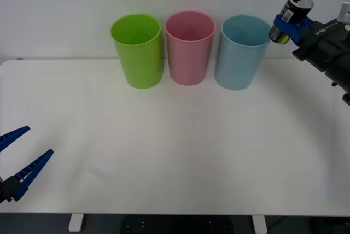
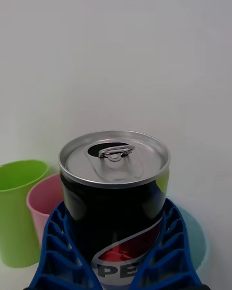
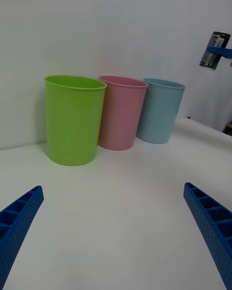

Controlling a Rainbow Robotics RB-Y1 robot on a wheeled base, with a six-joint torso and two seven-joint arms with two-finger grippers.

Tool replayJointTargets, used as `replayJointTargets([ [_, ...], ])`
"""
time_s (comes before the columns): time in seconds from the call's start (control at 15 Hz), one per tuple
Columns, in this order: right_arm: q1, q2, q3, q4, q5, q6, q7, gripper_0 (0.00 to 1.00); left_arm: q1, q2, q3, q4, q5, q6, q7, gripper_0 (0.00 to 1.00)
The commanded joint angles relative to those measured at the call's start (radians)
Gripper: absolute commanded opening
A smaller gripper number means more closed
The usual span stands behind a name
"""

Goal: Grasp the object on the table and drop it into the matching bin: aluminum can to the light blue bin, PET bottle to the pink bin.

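Your right gripper [image 1: 289, 25] clamps the aluminum can [image 1: 291, 17] in mid-air, just right of the light blue bin [image 1: 240, 53] and above its rim, while your left gripper [image 1: 21, 156] waits spread wide and empty over the table [image 1: 180, 152].

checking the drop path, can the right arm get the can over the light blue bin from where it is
Probably yes. The right gripper holds the aluminum can raised just beside the light blue bin, above its rim height, with nothing between them. The left gripper sits open far off.
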Motion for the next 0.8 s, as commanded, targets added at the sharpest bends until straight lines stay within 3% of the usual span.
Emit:
replayJointTargets([
  [0.07, -0.098, 0.032, 0.0, 0.106, 0.069, -0.001, 0.0, 0.0, 0.0, 0.0, 0.0, 0.0, 0.0, 0.0, 0.0, 1.0],
  [0.33, -0.231, 0.085, -0.019, 0.267, 0.171, -0.001, 0.011, 0.0, 0.0, 0.0, 0.0, 0.0, 0.0, 0.0, 0.0, 1.0],
  [0.67, -0.397, 0.184, -0.108, 0.465, 0.335, 0.032, 0.028, 0.0, 0.0, 0.0, 0.0, 0.0, 0.0, 0.0, 0.0, 1.0],
  [0.8, -0.429, 0.204, -0.103, 0.512, 0.352, 0.084, 0.038, 0.0, 0.0, 0.0, 0.0, 0.0, 0.0, 0.0, 0.0, 1.0],
])
